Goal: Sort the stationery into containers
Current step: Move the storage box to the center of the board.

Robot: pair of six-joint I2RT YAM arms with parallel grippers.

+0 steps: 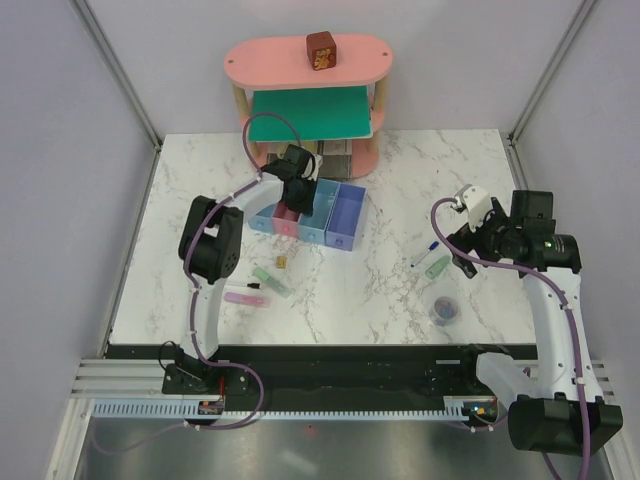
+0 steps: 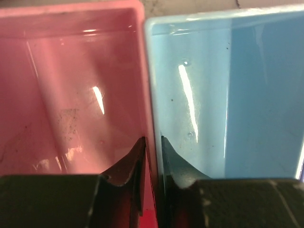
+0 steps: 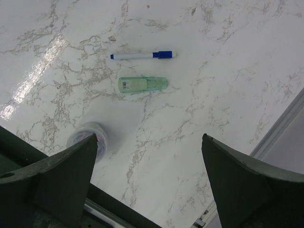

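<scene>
The left gripper [image 2: 152, 140] has its fingers drawn close astride the wall shared by the pink bin [image 2: 71, 95] and light-blue bin [image 2: 228, 95]; a pinch cannot be confirmed. The right gripper [image 3: 149, 137] is held spread wide, empty, above the white pen [image 3: 137, 55], laid on the marble table [image 3: 237, 71] crosswise in its wrist view, blue cap rightward. Light, stiff and slick, it is judged best taken mid-barrel, across its long axis.

Bins [image 1: 347, 212] sit before the shelf unit [image 1: 265, 62]; pen [image 3: 142, 55] lies beside marker [image 3: 142, 84].
</scene>
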